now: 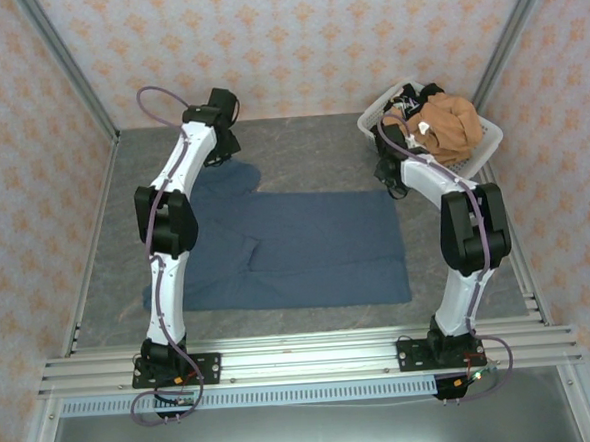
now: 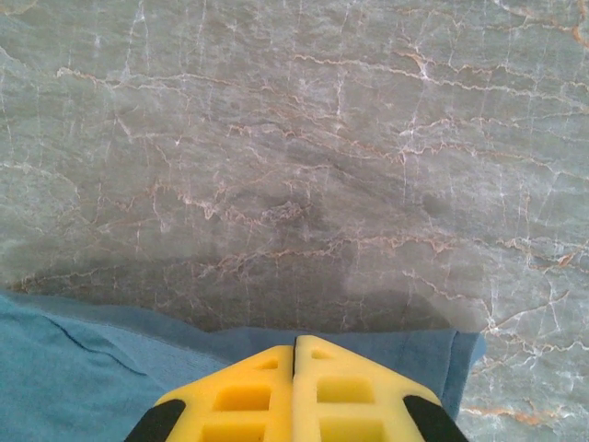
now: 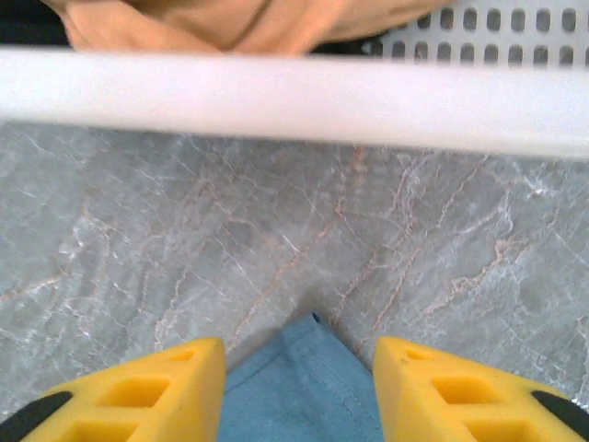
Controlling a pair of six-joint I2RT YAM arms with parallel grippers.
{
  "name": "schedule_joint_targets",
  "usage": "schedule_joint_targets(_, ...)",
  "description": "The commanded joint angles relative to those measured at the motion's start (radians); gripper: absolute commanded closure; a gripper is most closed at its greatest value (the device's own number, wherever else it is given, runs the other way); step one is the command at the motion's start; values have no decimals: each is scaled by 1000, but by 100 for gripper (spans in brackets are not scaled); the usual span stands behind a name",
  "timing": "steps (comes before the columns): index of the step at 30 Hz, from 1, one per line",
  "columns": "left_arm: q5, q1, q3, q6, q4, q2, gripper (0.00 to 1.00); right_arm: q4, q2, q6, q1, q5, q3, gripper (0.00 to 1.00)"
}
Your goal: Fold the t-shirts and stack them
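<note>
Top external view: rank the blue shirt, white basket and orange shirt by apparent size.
1. blue shirt, by far the largest, spread flat on the table
2. white basket
3. orange shirt, bunched inside the basket, so partly hidden

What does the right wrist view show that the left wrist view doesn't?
Right wrist view: the white basket's rim across the top with the orange-tan t-shirt inside it, and the right gripper open, a corner of the slate-blue t-shirt between its fingers. Left wrist view: the left gripper shut, fingers pressed together over a long edge of that shirt; whether cloth is pinched I cannot tell. Shared: the slate-blue t-shirt, the veined grey table, yellow fingers.
</note>
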Motion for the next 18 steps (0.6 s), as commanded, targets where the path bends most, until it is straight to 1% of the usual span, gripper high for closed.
schedule_joint_targets(1, 0, -9, -42, 12, -3, -52, 100, -12, -13, -21, -24, 56, -15, 55)
schedule_joint_targets(4, -2, -9, -70, 17, 2, -71, 100, -12, 8, -40, -82, 33, 20, 56)
schedule_joint_targets(10, 0, -8, -135, 17, 20, -105, 100, -60, 97, -107, -150, -9, 162, 56)
schedule_joint_targets(14, 2, -9, -166, 17, 32, -122, 100, -85, 121, -119, -165, -36, 206, 55)
schedule_joint_targets(18, -3, -8, -181, 19, 36, -131, 100, -66, 70, -130, -148, -87, 161, 51)
